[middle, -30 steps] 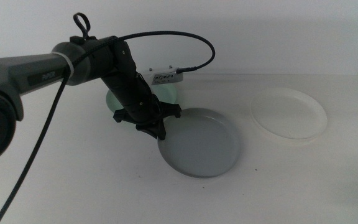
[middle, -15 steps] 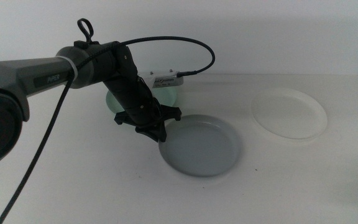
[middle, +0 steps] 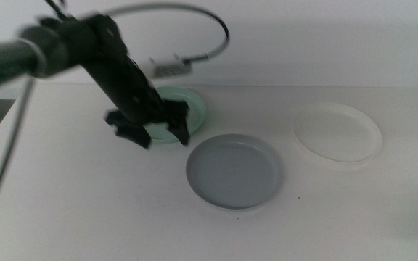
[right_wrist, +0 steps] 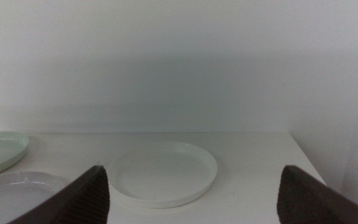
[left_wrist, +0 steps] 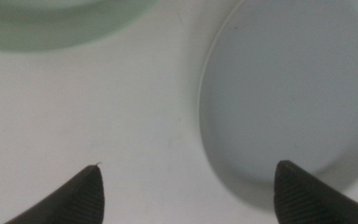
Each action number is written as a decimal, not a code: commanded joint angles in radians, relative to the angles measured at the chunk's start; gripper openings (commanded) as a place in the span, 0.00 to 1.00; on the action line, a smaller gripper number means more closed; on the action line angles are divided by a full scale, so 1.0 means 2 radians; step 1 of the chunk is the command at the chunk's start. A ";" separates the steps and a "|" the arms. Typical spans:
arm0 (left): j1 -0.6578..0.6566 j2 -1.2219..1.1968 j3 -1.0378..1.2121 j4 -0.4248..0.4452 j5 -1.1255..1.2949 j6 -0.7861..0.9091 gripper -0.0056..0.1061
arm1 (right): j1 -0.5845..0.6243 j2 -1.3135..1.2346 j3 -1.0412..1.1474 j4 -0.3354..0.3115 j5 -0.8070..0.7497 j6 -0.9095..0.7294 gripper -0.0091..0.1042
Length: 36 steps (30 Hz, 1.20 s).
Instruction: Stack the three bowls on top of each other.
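Left gripper [middle: 156, 131]: my jaws apart, empty, above table [middle: 85, 203].
Green bowl [middle: 187, 109]: just behind it.
Grey bowl [middle: 234, 171]: beside it.
White bowl [middle: 337, 132]: well apart.

Three bowls [middle: 233, 171] seemingly lie apart, unstacked, on the table [middle: 85, 210].

Left gripper [middle: 153, 129], jaws spread, hangs over bare table in front of the green bowl [middle: 193, 106], not blocking it from above. Grey bowl [middle: 233, 171] lies uncovered just beside. White bowl [middle: 337, 132] sits well apart, unobstructed. Bare table [middle: 85, 210] lies between and around all three.
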<state>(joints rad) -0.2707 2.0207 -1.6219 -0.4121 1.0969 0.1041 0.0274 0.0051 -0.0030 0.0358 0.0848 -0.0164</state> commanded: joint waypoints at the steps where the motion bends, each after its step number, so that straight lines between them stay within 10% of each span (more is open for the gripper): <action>1: 0.012 -0.041 -0.004 0.010 0.029 -0.003 0.89 | -0.003 -0.003 0.001 -0.004 -0.003 -0.002 0.84; 17: 0.075 -0.041 -0.069 0.167 -0.097 -0.056 0.89 | -0.003 -0.003 0.001 -0.004 -0.003 -0.002 0.84; 36: 0.080 0.168 -0.165 0.118 -0.145 -0.052 0.89 | -0.003 -0.003 0.001 -0.004 -0.003 -0.002 0.84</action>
<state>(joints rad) -0.1121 2.3549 -1.9414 -0.1694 0.8281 0.0000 0.0274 0.0051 -0.0030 0.0358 0.0848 -0.0164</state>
